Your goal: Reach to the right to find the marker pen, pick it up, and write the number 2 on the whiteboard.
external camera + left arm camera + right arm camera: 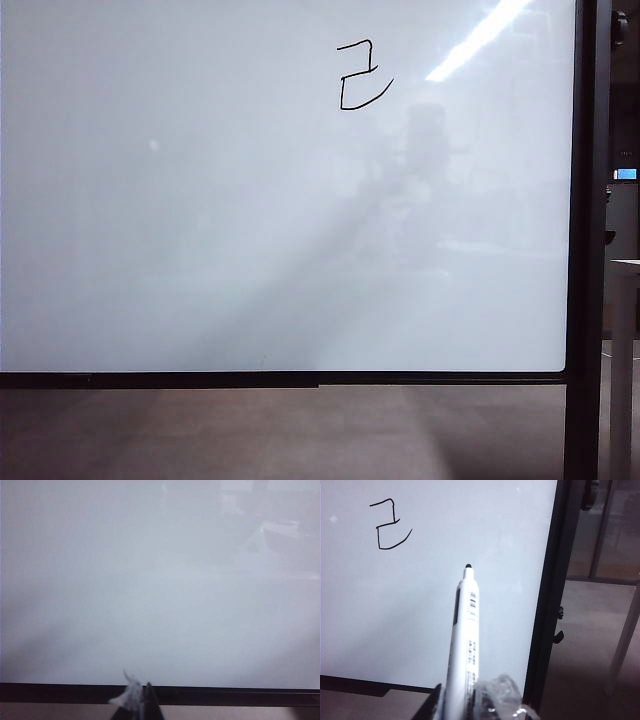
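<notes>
The whiteboard (250,200) fills the exterior view, with the number 2 (362,76) drawn in thin black line near its top. Neither gripper shows in that view. In the right wrist view my right gripper (459,696) is shut on the marker pen (465,630), a white barrel with a dark tip. The tip points at the whiteboard (395,620), off to one side of the number 2 (390,525); I cannot tell whether it touches. In the left wrist view my left gripper (141,692) is shut on nothing and faces a blank part of the whiteboard (160,580).
The board's black upright post (585,250) and its bottom frame bar (300,379) border the panel. Brown floor lies below it. A pale table edge (625,265) stands beyond the post at the right. White tape is wrapped on the fingers of both grippers.
</notes>
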You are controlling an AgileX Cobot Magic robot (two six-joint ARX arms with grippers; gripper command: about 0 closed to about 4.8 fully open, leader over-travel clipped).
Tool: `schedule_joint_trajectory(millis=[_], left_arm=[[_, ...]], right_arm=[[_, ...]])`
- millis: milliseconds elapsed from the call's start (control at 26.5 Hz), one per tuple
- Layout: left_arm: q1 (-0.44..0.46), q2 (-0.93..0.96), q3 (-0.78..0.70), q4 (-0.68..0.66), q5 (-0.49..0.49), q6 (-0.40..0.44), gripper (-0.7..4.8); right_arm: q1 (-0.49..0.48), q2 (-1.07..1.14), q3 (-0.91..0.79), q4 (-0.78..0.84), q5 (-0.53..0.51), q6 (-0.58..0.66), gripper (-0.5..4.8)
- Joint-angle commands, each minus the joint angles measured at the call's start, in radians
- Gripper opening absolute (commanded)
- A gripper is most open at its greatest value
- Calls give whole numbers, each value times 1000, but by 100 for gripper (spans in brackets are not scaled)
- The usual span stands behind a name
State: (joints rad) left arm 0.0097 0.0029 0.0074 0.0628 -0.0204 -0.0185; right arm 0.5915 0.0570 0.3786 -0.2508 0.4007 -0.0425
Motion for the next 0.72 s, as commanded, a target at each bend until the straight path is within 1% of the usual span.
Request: schedule_joint_trajectory(millis=[38, 113, 302, 377, 453, 566, 717], left_arm=[[-2, 2, 2, 5, -2, 4, 0], [-2, 1, 1, 4, -2, 4, 0], [-2, 1, 1, 5, -2, 4, 0], [-2, 1, 1, 4, -2, 4, 0], [-2, 1, 2, 4, -2, 4, 0], [-2, 1, 2, 5, -2, 4, 0], [-1, 2, 2, 5, -2, 4, 0]], right_arm=[[-21, 0, -32, 27, 27, 0, 54], [-59, 0, -55, 28, 24, 0, 54], [-205, 0, -134, 77, 21, 0, 54], [-261, 0, -172, 118, -23, 0, 54], [-306, 0, -206, 147, -105, 0, 54], [-343, -19, -260, 196, -190, 0, 54], [-362, -56, -336, 290, -222, 1, 54]])
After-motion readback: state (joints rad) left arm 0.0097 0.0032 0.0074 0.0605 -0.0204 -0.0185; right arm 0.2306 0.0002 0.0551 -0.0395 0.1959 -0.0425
